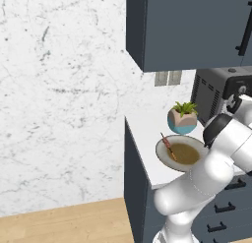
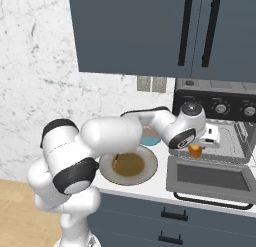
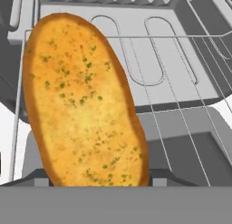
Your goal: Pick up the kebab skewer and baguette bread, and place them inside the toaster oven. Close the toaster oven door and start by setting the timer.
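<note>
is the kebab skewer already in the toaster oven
No, the kebab skewer lies on the rim of the plate on the counter, while the open toaster oven stands apart from it to the right.

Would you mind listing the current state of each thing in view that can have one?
toaster oven: door dropped open, wire rack bare
baguette bread: held in the gripper, above the open door, not yet inside
gripper: shut on the bread
kebab skewer: lying on the plate's rim
plate: on the counter
upper cabinets: doors closed
</note>
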Available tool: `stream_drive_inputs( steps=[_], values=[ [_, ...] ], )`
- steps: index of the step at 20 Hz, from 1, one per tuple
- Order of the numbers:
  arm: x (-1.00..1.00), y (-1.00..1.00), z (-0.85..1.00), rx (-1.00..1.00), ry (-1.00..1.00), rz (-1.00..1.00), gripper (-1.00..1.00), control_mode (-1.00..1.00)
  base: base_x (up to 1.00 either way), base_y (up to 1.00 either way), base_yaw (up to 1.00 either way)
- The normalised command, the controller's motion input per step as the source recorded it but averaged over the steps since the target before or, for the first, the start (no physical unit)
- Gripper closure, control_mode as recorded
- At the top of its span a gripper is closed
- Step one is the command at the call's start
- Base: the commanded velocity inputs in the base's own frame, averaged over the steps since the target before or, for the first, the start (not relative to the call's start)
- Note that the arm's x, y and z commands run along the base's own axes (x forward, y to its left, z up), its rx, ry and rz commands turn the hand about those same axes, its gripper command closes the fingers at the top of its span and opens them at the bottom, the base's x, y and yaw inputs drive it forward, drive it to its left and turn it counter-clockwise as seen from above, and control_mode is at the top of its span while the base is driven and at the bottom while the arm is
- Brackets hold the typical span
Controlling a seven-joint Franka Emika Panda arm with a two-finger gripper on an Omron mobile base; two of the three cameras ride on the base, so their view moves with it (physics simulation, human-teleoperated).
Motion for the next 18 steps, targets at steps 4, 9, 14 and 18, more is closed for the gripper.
stream_drive_inputs(
  steps=[4, 9, 14, 18],
  values=[
    [0.26, 0.00, -0.14, 0.00, 0.00, 0.00, 1.00, -1.00, 0.00, 0.00, 0.00],
    [0.01, 0.00, -0.16, -0.02, 0.00, 0.00, 1.00, -1.00, 0.00, 0.00, 0.00],
    [0.00, 0.00, -0.27, -0.03, 0.00, 0.00, -1.00, -1.00, 0.00, 0.00, 0.00],
    [-0.09, 0.00, -0.39, -0.04, 0.00, 0.00, -1.00, -1.00, 0.00, 0.00, 0.00]
  ],
)
